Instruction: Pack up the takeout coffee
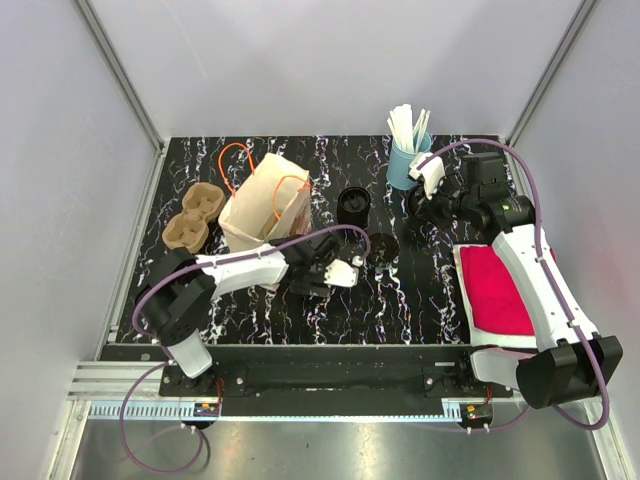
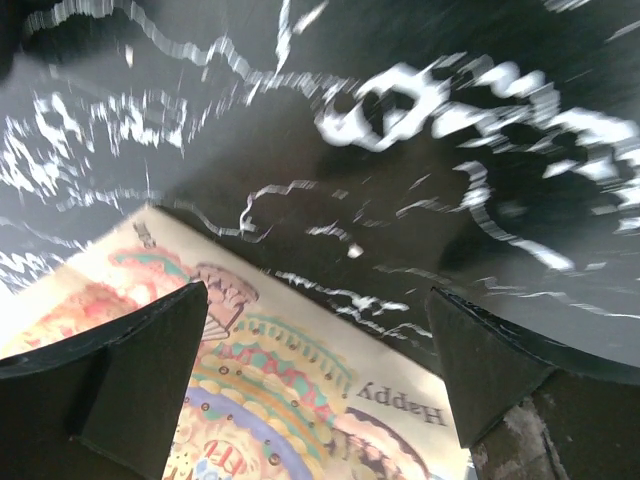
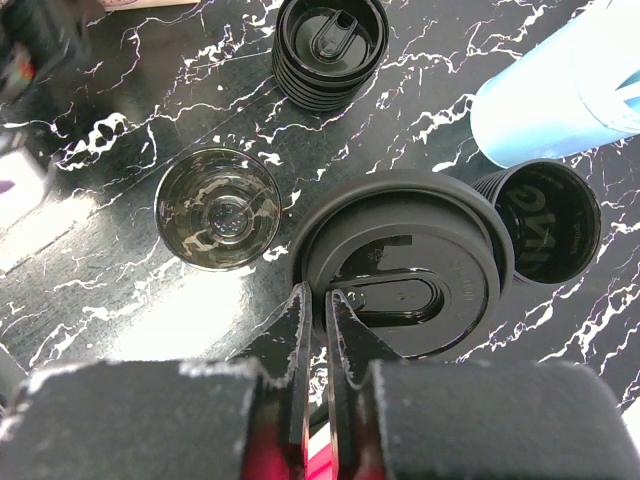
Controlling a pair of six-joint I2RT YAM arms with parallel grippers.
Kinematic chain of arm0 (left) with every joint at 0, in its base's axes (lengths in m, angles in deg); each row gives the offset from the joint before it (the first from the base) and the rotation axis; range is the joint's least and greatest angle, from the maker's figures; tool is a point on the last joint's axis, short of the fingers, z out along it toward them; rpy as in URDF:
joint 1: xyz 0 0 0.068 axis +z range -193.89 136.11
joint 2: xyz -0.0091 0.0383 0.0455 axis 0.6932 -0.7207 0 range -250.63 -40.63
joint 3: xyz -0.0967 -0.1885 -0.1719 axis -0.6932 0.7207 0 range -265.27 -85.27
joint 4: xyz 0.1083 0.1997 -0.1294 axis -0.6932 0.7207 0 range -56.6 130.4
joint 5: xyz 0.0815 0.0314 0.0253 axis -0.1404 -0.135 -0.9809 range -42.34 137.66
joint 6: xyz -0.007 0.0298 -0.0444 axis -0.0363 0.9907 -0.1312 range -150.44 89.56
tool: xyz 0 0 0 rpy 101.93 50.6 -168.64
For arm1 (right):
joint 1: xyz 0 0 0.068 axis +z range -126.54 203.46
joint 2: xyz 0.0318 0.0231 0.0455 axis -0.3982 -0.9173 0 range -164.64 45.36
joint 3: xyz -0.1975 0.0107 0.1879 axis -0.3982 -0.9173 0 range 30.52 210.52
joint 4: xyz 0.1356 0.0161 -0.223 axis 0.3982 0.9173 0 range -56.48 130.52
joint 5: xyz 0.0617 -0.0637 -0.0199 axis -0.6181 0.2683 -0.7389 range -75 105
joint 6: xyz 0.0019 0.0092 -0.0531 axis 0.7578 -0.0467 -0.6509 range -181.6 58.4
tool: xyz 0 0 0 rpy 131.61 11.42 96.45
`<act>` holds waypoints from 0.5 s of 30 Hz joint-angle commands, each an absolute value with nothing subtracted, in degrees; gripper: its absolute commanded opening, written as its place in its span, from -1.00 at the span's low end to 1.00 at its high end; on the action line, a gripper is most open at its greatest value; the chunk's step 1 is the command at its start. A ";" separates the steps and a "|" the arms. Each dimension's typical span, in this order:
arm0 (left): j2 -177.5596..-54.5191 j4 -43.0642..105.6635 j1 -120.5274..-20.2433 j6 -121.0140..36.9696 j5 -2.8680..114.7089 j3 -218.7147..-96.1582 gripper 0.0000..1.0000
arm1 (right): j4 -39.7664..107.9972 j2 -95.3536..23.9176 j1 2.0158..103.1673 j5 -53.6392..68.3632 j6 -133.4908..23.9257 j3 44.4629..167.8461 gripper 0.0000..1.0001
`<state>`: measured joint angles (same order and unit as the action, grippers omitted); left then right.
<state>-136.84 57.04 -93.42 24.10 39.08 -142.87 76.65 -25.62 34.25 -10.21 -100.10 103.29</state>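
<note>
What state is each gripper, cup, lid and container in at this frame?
left gripper: fingers open, holding nothing.
right gripper: fingers shut on the lid's rim.
lid: held, not on a cup.
black cup: upright, uncovered.
second cup: upright, uncovered, empty.
lid stack: stacked on the table.
cup carrier: empty.
paper bag: on the table; open or shut cannot be told.

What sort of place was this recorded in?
Probably a lab test cell staged as a coffee counter: plain white walls box in a marbled table, with a paper bag, a cup carrier and a stack of lids laid out.
</note>
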 commanded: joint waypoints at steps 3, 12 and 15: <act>-137.57 53.97 -87.05 24.84 38.43 -144.24 0.98 | 75.18 -23.54 33.92 -12.07 -99.65 104.44 -1.00; -140.03 53.44 -82.39 26.16 37.20 -144.59 0.98 | 75.44 -23.98 33.92 -13.56 -99.56 104.44 -1.00; -140.39 53.18 -80.54 26.16 37.20 -145.12 0.98 | 77.11 -24.60 33.92 -14.44 -100.09 105.05 -1.00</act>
